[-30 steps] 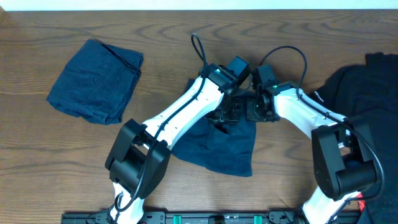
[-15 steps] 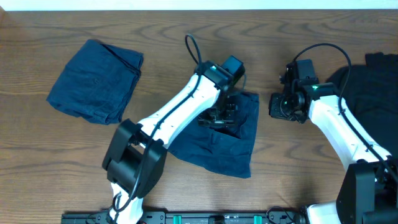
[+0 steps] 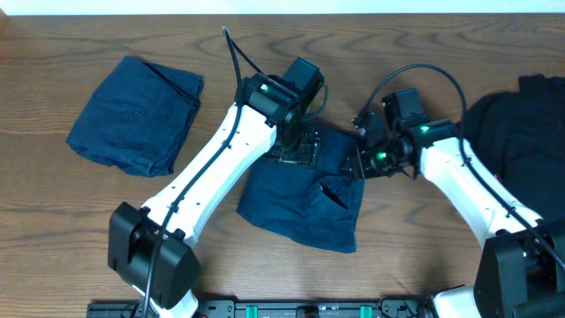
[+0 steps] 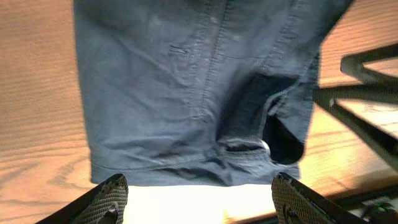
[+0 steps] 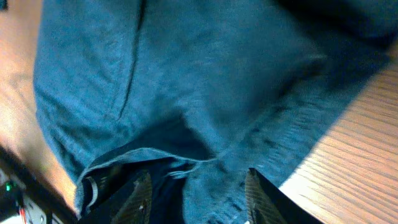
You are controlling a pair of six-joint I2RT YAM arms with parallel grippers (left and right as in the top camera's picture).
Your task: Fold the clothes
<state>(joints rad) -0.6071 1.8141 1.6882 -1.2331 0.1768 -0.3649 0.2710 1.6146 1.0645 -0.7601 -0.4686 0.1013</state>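
Fold under way on the middle shorts [image 3: 305, 208]; both hands free.
Left hand [image 4: 200, 198] is spread wide over the shorts' far edge and right hand [image 5: 196, 190] is spread just above their right edge; neither holds cloth. The shorts lie mid-worktop [image 3: 71, 230], rumpled at the right flap. Folded shorts [image 3: 132, 115] sit far left, a dark pile [image 3: 521, 119] far right. Judged next: grip an edge, double it over, smooth flat.

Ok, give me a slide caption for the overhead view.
Left end effector and right end effector over half-folded navy shorts; folded pair left, dark pile right.
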